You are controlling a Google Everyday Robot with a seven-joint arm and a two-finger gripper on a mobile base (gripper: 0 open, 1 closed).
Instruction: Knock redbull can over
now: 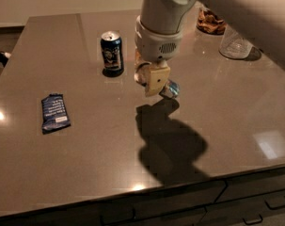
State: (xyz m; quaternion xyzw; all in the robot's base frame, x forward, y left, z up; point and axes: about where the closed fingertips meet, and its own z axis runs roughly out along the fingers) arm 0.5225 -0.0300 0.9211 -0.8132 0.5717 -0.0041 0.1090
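The redbull can [170, 89] shows only as a small light blue and silver bit at the table's middle, mostly hidden by my gripper. My gripper [156, 84] hangs from the white arm right at it, touching or nearly touching it, low above the table; I cannot tell if it holds the can or if the can is off the table. A darker navy can [112, 53] with a white graphic stands upright to the gripper's left, apart from it.
A blue snack packet [55, 112] lies flat at the left. A clear glass cup [234, 44] and a glass jar of brown snacks stand at the back right. The arm's shadow [168, 145] falls toward the table's front edge, above the drawers.
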